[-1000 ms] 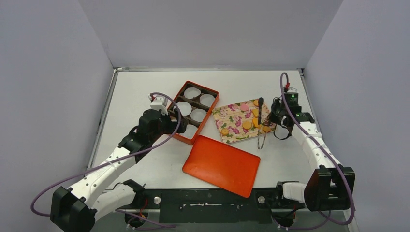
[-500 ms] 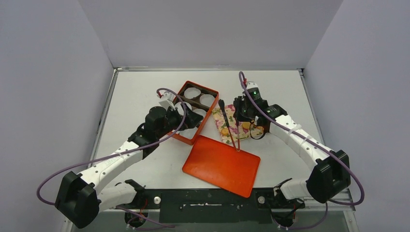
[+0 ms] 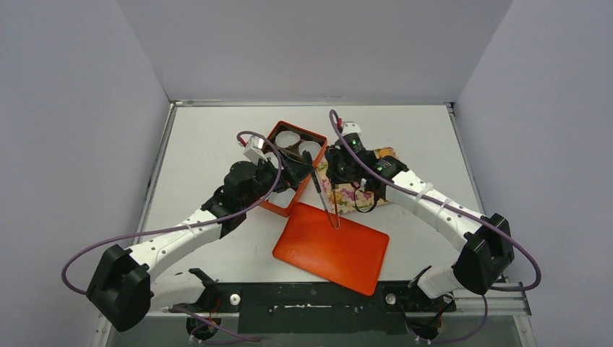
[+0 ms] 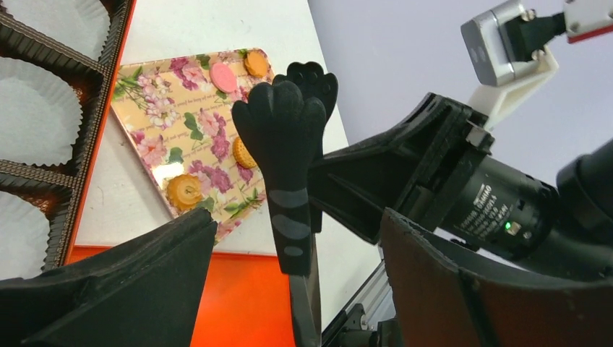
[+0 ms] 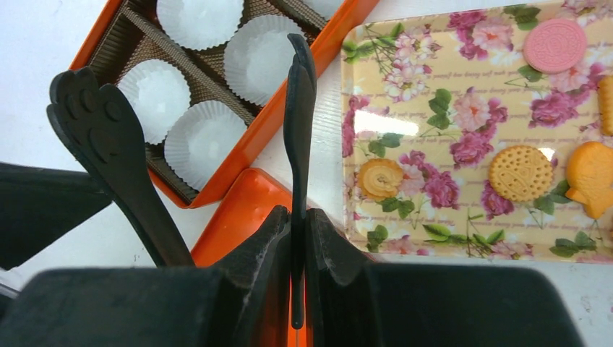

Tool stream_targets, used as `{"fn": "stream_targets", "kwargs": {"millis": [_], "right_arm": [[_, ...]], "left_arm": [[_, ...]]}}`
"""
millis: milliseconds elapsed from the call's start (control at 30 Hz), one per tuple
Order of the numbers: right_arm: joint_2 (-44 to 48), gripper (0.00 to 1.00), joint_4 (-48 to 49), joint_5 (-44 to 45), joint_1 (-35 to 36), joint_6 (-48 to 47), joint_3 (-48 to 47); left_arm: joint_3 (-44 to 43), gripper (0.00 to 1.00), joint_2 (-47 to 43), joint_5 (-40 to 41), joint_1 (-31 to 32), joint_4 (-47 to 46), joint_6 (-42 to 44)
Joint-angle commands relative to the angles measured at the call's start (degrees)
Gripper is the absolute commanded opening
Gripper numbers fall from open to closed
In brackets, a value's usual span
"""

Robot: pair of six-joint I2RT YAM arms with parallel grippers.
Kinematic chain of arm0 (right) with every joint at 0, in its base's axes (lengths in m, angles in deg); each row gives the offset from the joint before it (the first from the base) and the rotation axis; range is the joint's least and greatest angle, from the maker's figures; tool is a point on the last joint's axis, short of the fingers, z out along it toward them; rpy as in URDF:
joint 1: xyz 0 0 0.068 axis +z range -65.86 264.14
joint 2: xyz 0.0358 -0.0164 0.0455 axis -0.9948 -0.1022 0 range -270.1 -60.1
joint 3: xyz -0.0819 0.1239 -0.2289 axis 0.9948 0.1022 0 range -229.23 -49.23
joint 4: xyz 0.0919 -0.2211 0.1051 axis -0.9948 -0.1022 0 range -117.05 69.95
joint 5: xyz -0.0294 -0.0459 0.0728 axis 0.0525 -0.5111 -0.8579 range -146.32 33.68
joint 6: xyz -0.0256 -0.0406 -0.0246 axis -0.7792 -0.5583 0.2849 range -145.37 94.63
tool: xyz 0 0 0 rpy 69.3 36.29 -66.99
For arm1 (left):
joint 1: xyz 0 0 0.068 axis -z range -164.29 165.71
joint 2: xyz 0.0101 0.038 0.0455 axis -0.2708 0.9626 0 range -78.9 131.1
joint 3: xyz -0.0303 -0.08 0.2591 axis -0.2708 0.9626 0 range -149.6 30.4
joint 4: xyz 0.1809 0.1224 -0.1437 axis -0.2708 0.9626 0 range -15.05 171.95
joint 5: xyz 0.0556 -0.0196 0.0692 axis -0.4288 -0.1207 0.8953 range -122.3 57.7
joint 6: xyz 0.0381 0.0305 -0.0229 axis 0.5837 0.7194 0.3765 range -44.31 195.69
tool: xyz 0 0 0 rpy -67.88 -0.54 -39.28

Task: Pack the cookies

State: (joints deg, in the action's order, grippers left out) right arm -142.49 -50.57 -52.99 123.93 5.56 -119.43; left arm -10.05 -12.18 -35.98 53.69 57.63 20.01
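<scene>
The cookies lie on a floral tray [image 5: 434,79]: a pink one [image 5: 554,45], a round yellow one [image 5: 520,173], a swirled one [image 5: 381,178] and an orange one [image 5: 593,177]. My right gripper [image 5: 298,217] is shut on one arm of black paw-tipped tongs [image 5: 298,108]; the other arm [image 5: 101,130] splays left. In the left wrist view the tongs [image 4: 278,123] hang between the jaws of my open left gripper [image 4: 296,217], touching neither finger. From above, both grippers meet between the box and the tray, left gripper [image 3: 293,168] facing right gripper [image 3: 336,170].
An orange box [image 3: 278,206] with brown dividers holds several white paper cups [image 5: 199,18]. Its orange lid [image 3: 332,249] lies flat in front of the tray. The right arm crosses over the tray [image 3: 347,199] in the top view.
The right arm swung left with the tongs, from the tray's right edge to the gap beside the box. The left gripper reached right and now brackets the tongs, its jaws slightly narrower.
</scene>
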Motion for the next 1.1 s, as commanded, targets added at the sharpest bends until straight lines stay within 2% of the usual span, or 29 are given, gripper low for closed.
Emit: {"fn": "stream_targets", "kwargs": {"millis": [0,233,400,500,700,900,1067], "right_arm": [[0.0,0.0,2.2,2.9,2.4,2.1,-3.3],[-0.2,0.0,3.4,2.8,4.2,3.1,-3.4],[0.3,0.0,4.5,3.0,5.5,3.4,-2.7],[0.8,0.0,5.1,3.6,6.0,3.6,-2.0],[2.9,0.0,7.8,4.7,7.6,2.6,0.1],[4.9,0.09,8.3,7.9,9.4,0.8,0.2],[7.1,0.25,7.9,10.0,10.7,-0.9,0.3]], "left_arm": [[0.9,0.79,1.4,2.4,0.7,-6.4,-3.3],[2.5,0.7,3.9,3.2,1.2,-9.7,-6.3],[3.4,0.58,5.9,2.9,1.3,-12.8,-8.4],[4.3,0.44,6.8,2.2,1.4,-15.2,-10.6],[5.6,0.0,5.8,2.5,1.4,-16.5,-15.7],[4.6,0.0,3.1,6.1,1.4,-10.5,-18.5],[2.5,0.0,1.6,9.0,1.3,-3.3,-19.2]]}}
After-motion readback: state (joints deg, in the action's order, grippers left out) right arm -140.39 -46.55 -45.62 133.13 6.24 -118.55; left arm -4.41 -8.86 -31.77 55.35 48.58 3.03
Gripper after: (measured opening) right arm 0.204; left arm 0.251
